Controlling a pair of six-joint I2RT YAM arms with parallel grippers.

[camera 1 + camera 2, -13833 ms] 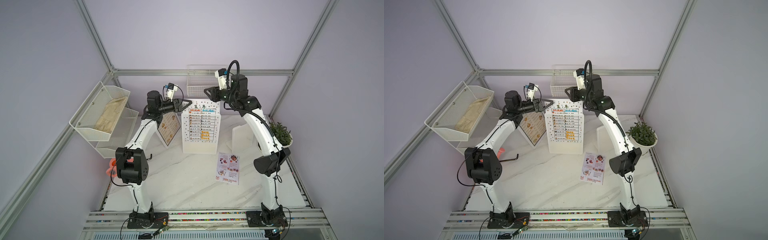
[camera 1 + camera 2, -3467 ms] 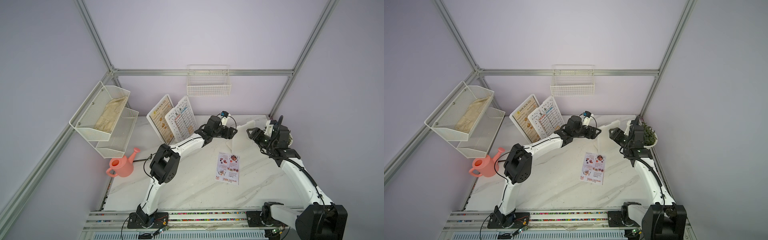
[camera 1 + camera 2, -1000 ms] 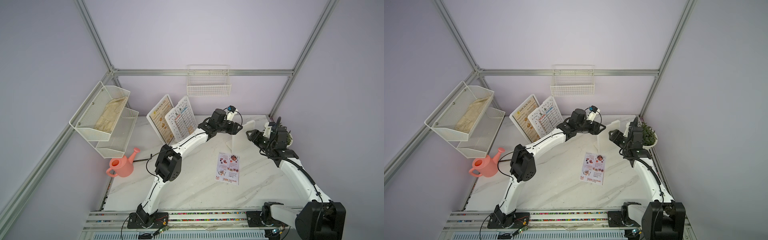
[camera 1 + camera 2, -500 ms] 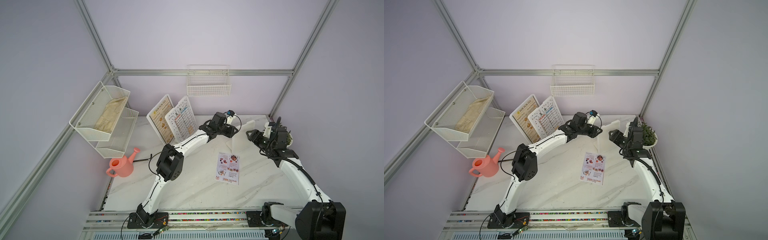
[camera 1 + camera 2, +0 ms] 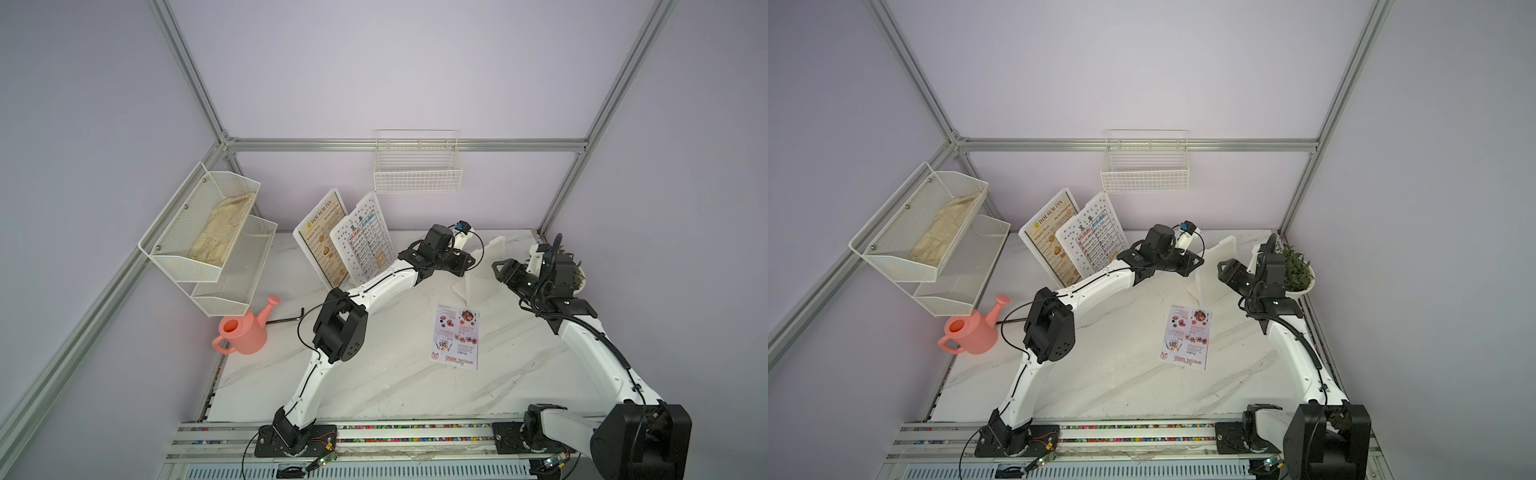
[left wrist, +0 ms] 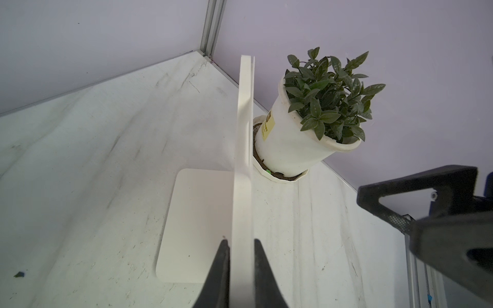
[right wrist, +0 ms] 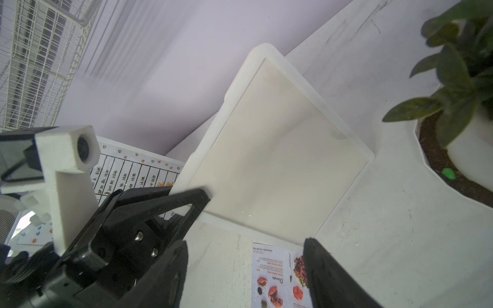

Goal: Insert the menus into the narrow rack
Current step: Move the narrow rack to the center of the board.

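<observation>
The narrow rack (image 5: pixel 484 270), a thin white upright panel on a flat base plate (image 6: pixel 197 226), stands at the back right of the marble table. My left gripper (image 5: pixel 467 266) is shut on the panel's near edge, one black finger on each face in the left wrist view (image 6: pixel 239 244). My right gripper (image 5: pixel 500 268) hangs open just right of the rack, apart from it, nothing between its fingers (image 7: pixel 245 241). The "DIM SUM INN" menu (image 5: pixel 320 241) and the grid menu (image 5: pixel 365 245) lean against the back wall. The "SPECIAL MENU" leaflet (image 5: pixel 456 336) lies flat in front of the rack.
A potted plant (image 5: pixel 1296 270) stands behind the right arm, close to the rack. A wire basket (image 5: pixel 417 174) hangs on the back wall. A two-tier mesh shelf (image 5: pixel 208 241) is on the left wall, with a pink watering can (image 5: pixel 245 332) below it.
My left gripper has dropped a little and closed its fingers on the rack's panel edge. The right arm, the menus and the leaflet have not moved.
</observation>
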